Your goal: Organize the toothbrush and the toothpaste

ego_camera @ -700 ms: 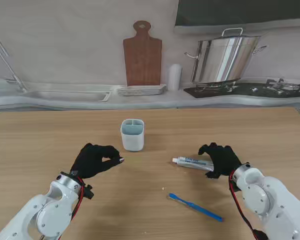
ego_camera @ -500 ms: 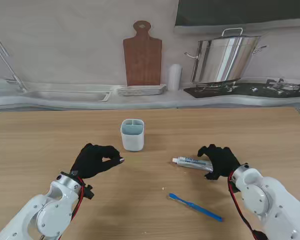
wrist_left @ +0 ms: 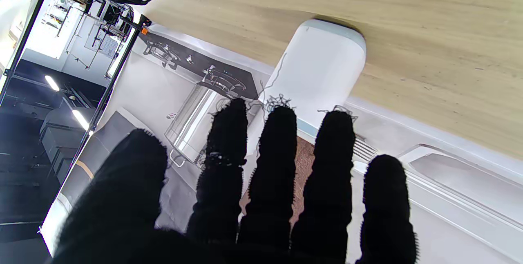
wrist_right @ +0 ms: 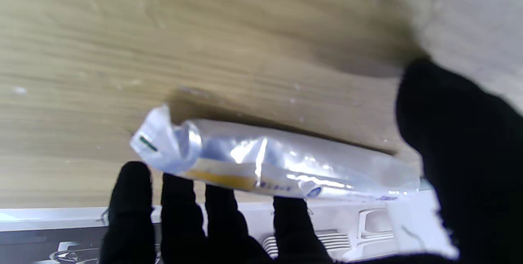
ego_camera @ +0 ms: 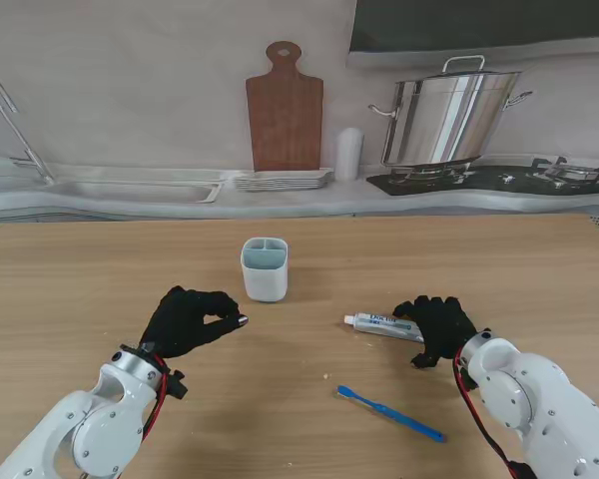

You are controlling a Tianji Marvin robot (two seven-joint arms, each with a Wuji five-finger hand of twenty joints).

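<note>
The right hand [ego_camera: 437,327] has come down over the toothpaste [ego_camera: 383,322], fingers spread open, not yet gripping; the left hand [ego_camera: 188,319] stays loosely curled, empty.

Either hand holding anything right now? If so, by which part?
Right hand has its fingers around the crimped tail end of the toothpaste, which lies on the table; a firm hold can't be confirmed. Left hand holds nothing.
</note>
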